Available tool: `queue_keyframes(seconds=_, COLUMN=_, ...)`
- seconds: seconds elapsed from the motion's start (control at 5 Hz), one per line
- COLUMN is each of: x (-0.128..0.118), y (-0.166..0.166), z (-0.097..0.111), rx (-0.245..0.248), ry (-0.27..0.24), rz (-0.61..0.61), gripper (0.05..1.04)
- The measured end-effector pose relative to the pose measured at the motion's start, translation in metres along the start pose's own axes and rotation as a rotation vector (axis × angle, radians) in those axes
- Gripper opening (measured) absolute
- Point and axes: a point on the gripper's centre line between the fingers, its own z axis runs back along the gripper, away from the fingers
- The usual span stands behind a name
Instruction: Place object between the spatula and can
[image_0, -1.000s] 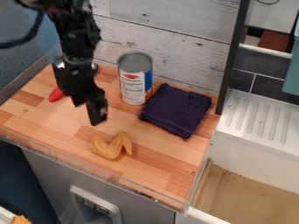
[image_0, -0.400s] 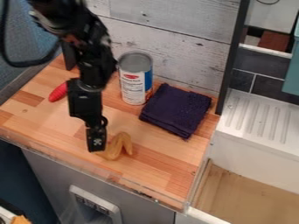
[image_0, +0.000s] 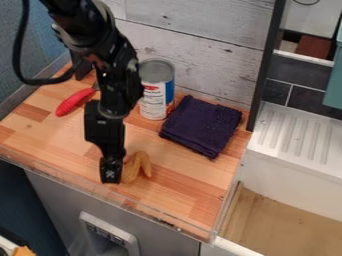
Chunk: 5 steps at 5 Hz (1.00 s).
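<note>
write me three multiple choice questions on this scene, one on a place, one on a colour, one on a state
1. Where is the chicken wing?
A) on the dark cloth
B) on the wooden counter, next to the gripper
C) in the sink

2. What colour is the utensil's handle?
A) red
B) green
C) white

3. How is the can placed?
A) on its side
B) upside down in the sink
C) upright

Right letters:
1: B, the wing lies on the wood, right beside the gripper's lower end.
2: A, the handle at the counter's left is plainly red.
3: C, its round end faces up, with the label around its side.
</note>
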Motion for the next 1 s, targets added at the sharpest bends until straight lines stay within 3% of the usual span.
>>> queue_keyframes(seconds=0.2, x=-0.003, y=0.001, z=-0.004, rx=0.008, ry=0.008, rz=-0.016, gripper=0.971)
queue_keyframes(seconds=0.4, x=-0.005, y=-0.003, z=-0.005, rx=-0.014, ry=0.023, rz=0.0, gripper=0.695)
queue_keyframes(seconds=0.6, x=-0.006, y=-0.001, z=-0.005, rx=-0.006, ry=0.033, rz=0.002, gripper=0.531)
queue_keyframes(seconds=1.0, x=-0.007, y=0.006, z=0.005, rx=-0.015, ry=0.074, rz=0.002, gripper=0.53)
